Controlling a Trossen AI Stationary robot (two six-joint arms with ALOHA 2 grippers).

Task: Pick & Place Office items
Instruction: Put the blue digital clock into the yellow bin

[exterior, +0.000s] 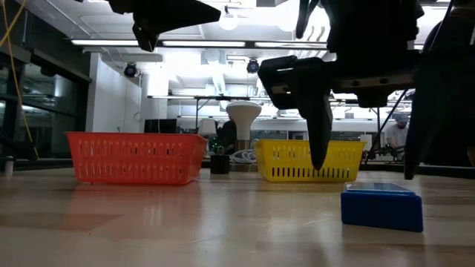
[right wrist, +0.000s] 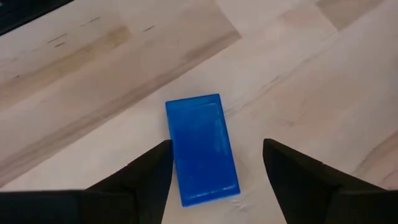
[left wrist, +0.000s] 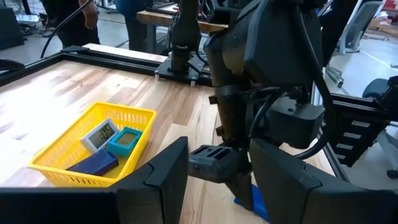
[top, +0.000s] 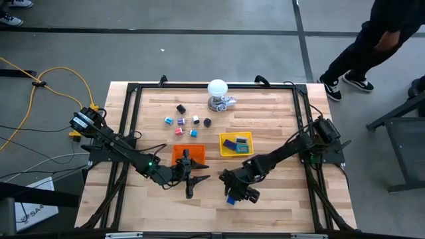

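Observation:
A flat blue block (right wrist: pixel 200 149) lies flat on the wooden table (top: pixel 279 199) near its front edge, and shows from the side in the low view (exterior: pixel 382 206). My right gripper (right wrist: pixel 214 168) is open just above it, pointing steeply down, one finger on either side of the block's near end, apart from it. My left gripper (top: pixel 194 182) is open and holds nothing. It hangs level in front of the orange tray (top: pixel 178 155) and points at the right gripper. Small coloured bits (top: pixel 180 124) lie on the table farther back.
The yellow tray (top: pixel 237 143) holds a dark blue block (left wrist: pixel 93 164), a teal one (left wrist: pixel 126 140) and a grey one (left wrist: pixel 101 134). A white ball on a metal base (top: pixel 218 91) stands at the far edge. A person (top: pixel 372 40) stands beyond the far right corner.

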